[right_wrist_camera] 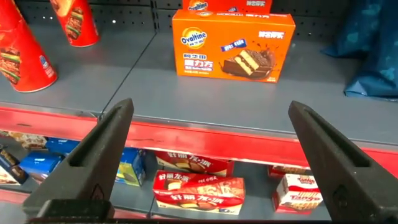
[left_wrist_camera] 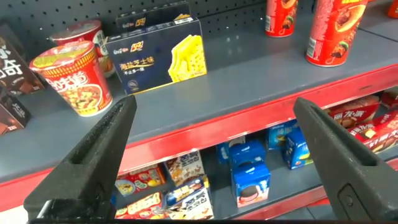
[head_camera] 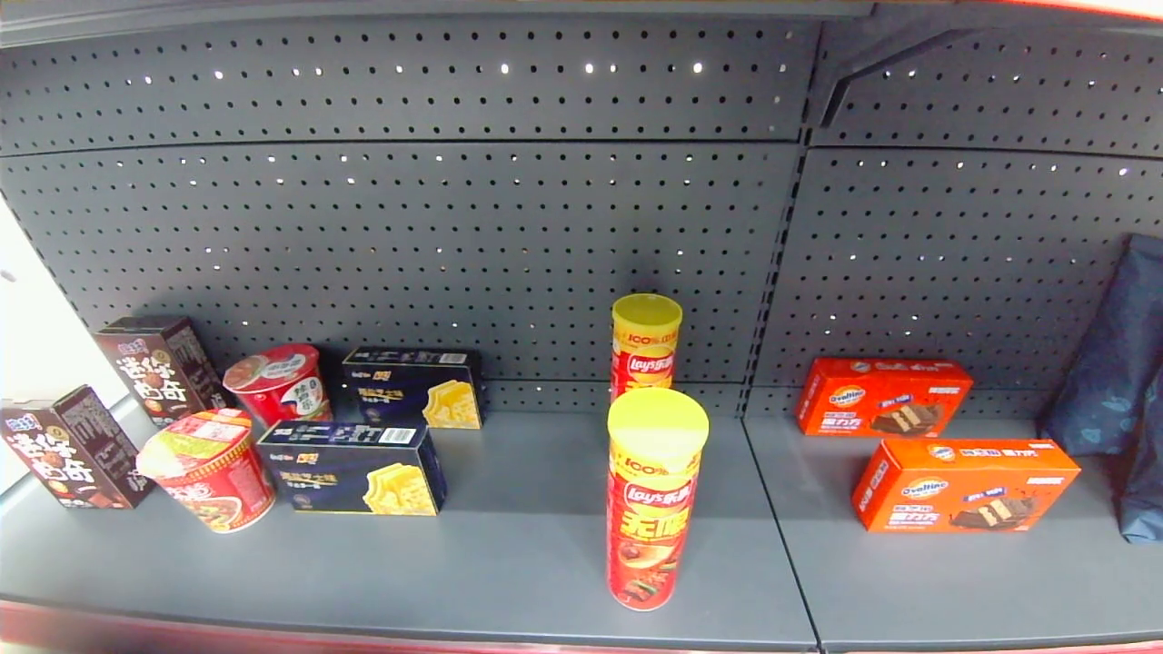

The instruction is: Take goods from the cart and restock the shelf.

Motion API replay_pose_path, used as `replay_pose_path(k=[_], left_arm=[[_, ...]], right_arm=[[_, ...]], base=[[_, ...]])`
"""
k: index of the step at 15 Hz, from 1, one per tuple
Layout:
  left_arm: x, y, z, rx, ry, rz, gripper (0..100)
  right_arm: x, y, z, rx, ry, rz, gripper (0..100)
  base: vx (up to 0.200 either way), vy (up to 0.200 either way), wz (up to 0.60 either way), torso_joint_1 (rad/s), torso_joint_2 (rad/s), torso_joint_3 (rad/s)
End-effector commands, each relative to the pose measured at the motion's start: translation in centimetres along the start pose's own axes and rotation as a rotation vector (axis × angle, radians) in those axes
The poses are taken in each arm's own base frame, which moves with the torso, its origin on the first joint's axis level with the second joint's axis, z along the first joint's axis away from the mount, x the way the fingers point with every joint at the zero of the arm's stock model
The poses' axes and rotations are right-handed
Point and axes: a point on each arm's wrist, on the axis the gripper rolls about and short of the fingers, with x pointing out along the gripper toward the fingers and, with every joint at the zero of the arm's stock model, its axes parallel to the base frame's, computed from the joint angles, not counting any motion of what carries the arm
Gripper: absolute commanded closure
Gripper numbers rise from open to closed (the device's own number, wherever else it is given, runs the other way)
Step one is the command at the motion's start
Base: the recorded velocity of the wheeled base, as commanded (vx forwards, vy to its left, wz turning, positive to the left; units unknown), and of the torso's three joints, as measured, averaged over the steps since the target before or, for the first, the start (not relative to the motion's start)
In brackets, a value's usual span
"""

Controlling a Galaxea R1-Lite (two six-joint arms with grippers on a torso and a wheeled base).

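1. The left claw (left_wrist_camera: pixel 214 104) hangs released, its two fingers spread wide with nothing between them, just in front of the red front lip of the shelf (head_camera: pixel 545 545).
2. The right claw (right_wrist_camera: pixel 211 107) is released too, wide apart and empty, at the same lip farther along to the robot's right.
3. Below both claws, a lower shelf level holds blue packs (left_wrist_camera: pixel 249 171) and red snack boxes (right_wrist_camera: pixel 199 186).
4. Just past the left claw, on the shelf top, stand the front noodle cup (head_camera: pixel 211 468) and the front dark blue box (head_camera: pixel 354 468) side by side, with the front brown box (head_camera: pixel 68 445) farther to the robot's left.
5. Between the two claws, near the shelf edge, the front chip can (head_camera: pixel 652 500) stands upright.
6. Straight ahead of the right claw lies the front orange box (head_camera: pixel 963 486).
7. Farther back from the claws sits a second row: the rear brown box (head_camera: pixel 159 368), rear noodle cup (head_camera: pixel 277 381), rear dark blue box (head_camera: pixel 415 386), rear chip can (head_camera: pixel 645 350) and rear orange box (head_camera: pixel 881 397).
8. Farthest to the right, dark blue bags (head_camera: pixel 1118 363) lean at the grey pegboard (head_camera: pixel 409 227) that backs the shelf.
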Motion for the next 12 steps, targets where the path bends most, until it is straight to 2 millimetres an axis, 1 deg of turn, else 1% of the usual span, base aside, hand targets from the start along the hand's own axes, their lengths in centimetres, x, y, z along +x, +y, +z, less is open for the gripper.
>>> replay_pose_path(k=[1, 10, 12], left_arm=[[0.00, 0.00, 0.00, 0.000, 0.000, 0.002, 0], [0.00, 0.00, 0.00, -0.001, 0.000, 0.002, 0], [0.00, 0.00, 0.00, -0.001, 0.000, 0.002, 0]], right_arm=[[0.04, 0.01, 0.02, -0.001, 0.005, 0.006, 0], [0.04, 0.04, 0.02, 0.000, 0.005, 0.016, 0], [0.04, 0.05, 0.02, 0.000, 0.005, 0.024, 0]], base=[[0.000, 0.000, 0.00, 0.000, 0.00, 0.000], [0.000, 0.000, 0.00, 0.000, 0.00, 0.000], [0.000, 0.000, -0.60, 0.005, 0.00, 0.005]])
